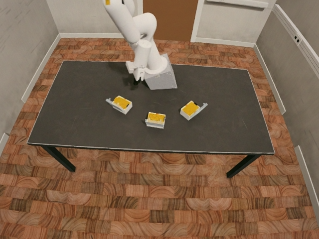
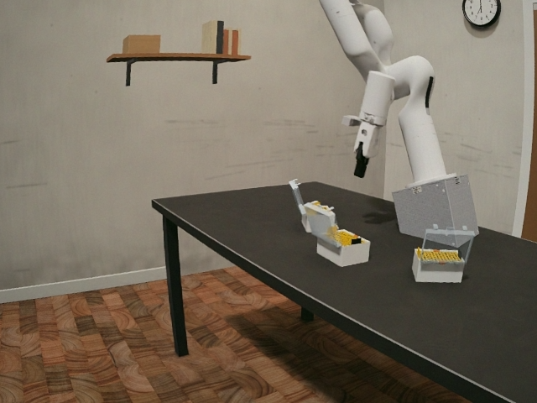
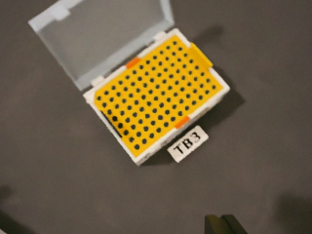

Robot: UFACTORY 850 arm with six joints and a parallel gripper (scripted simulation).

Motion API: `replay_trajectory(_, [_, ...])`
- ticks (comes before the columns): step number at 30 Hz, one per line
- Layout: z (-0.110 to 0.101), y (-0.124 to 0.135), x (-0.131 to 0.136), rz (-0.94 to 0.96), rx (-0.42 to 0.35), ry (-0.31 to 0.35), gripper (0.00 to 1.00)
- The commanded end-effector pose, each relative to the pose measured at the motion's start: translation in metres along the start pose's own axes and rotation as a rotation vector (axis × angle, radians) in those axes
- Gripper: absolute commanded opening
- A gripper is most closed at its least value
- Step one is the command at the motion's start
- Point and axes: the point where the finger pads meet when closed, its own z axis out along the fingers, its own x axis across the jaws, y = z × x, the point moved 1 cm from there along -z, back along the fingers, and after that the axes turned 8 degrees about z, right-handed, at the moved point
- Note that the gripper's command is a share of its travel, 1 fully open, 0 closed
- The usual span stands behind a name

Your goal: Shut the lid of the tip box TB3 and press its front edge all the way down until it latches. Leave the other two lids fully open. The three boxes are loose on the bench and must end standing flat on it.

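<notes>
Walls: pale grey, white skirting [image 1: 89, 35]
Floor: wood-block parquet [image 1: 154, 200]
Door: brown [image 1: 171, 18]
Shelf: wooden shelf [image 2: 177, 56] holding books [image 2: 220, 37]
Clock: round clock [image 2: 481, 10]

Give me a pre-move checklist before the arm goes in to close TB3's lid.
1. Target identified: the TB3 label reads clearly beside the box in the wrist view. ok.
2. TB3 lid free to swing: it is folded back open with nothing lying on it. ok.
3. Tool ready to push: shut and empty. ok.
4. Tool clearance: it hangs above the bench, touching no box. ok.
5. Other lids open: middle box and right box both have their lids raised. ok.
6. Boxes standing flat on the bench: all three. ok.
</notes>
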Motion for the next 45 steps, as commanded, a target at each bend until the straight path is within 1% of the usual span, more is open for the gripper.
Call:
replay_trajectory(1, [0.004, -0.021, -0.015, -0.167, -0.08, 0.0, 0.0])
replay_trajectory(10, [0.011, -0.059, -0.039, -0.453, -0.167, -0.031, 0.0])
replay_trajectory(12, [0.011, -0.059, -0.039, -0.453, -0.167, -0.031, 0.0])
replay_trajectory(18, [0.016, -0.084, -0.056, -0.643, -0.225, -0.051, 0.0])
replay_trajectory(27, [0.023, -0.121, -0.081, -0.651, -0.227, -0.052, 0.0])
replay_trajectory(29, [0.023, -0.121, -0.081, -0.651, -0.227, -0.052, 0.0])
replay_trajectory(44, [0.034, -0.183, -0.122, -0.651, -0.227, -0.052, 0.0])
replay_trajectory(45, [0.034, -0.183, -0.122, -0.651, -0.227, -0.052, 0.0])
